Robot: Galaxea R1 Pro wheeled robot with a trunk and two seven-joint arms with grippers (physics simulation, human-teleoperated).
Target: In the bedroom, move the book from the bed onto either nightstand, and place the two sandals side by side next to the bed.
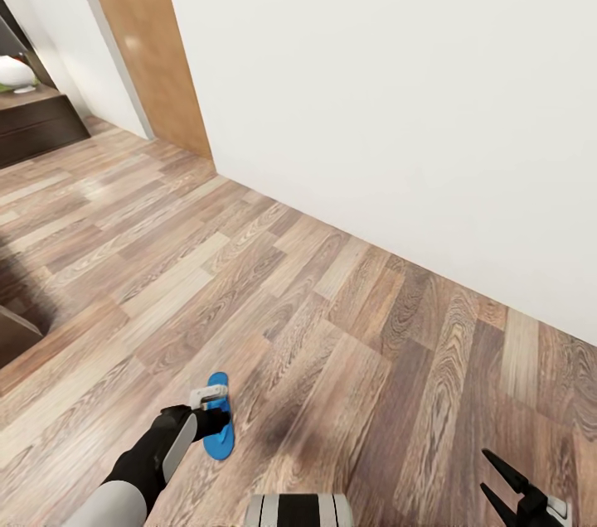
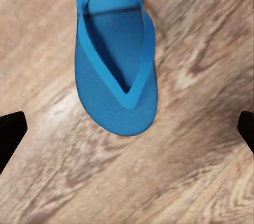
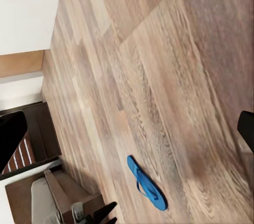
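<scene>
a single blue sandal (image 1: 220,427) lies flat on the wooden floor (image 1: 332,328), strap side up, and the left claw (image 1: 211,403) hangs directly above it, pointing down. in the left wrist view the sandal (image 2: 116,71) runs lengthwise away from the claw along the line midway between the two dark fingertips (image 2: 10,131), which stand wide apart at either side of the picture and touch nothing; its rounded end is the end nearest that line. so the claw's opening spans the sandal's width, across its long axis, which looks like a fair line for a straight descent onto the sole or the strap. the right claw (image 1: 506,485) sits low and well apart on the other side of the robot, its fingers spread and empty; from its wrist camera the sandal (image 3: 146,183) is a small shape far across the floor, so the left arm is plainly the nearer. a dark wooden cabinet (image 1: 37,125) stands by the far wall (image 1: 398,96).
</scene>
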